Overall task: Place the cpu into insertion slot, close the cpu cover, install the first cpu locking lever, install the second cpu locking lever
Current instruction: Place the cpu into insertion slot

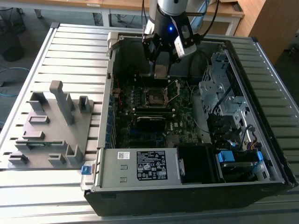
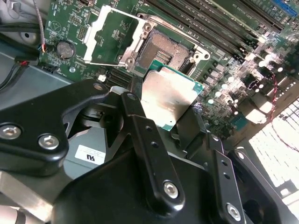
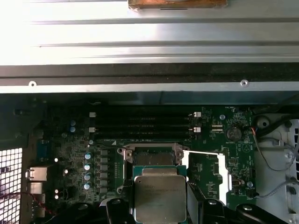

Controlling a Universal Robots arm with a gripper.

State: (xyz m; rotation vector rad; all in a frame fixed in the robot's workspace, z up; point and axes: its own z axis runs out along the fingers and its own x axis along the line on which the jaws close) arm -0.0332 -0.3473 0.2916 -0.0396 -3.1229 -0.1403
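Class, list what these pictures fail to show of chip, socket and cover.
- Second wrist view: gripped edges of the cpu, under the gripper.
- First wrist view: much of the insertion slot, behind the cpu.
- First wrist view: part of the cpu cover, behind the gripper.

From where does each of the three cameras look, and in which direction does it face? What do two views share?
Exterior view: off the arm, high up, looking down into the open computer case; the arm's wrist and gripper show.
First wrist view: on the arm, facing the motherboard; the gripper's fingers hold the cpu near the empty insertion slot.
Second wrist view: on the arm, behind the gripper's black body, facing the same slot.
Shared: both wrist views show the cpu and slot.
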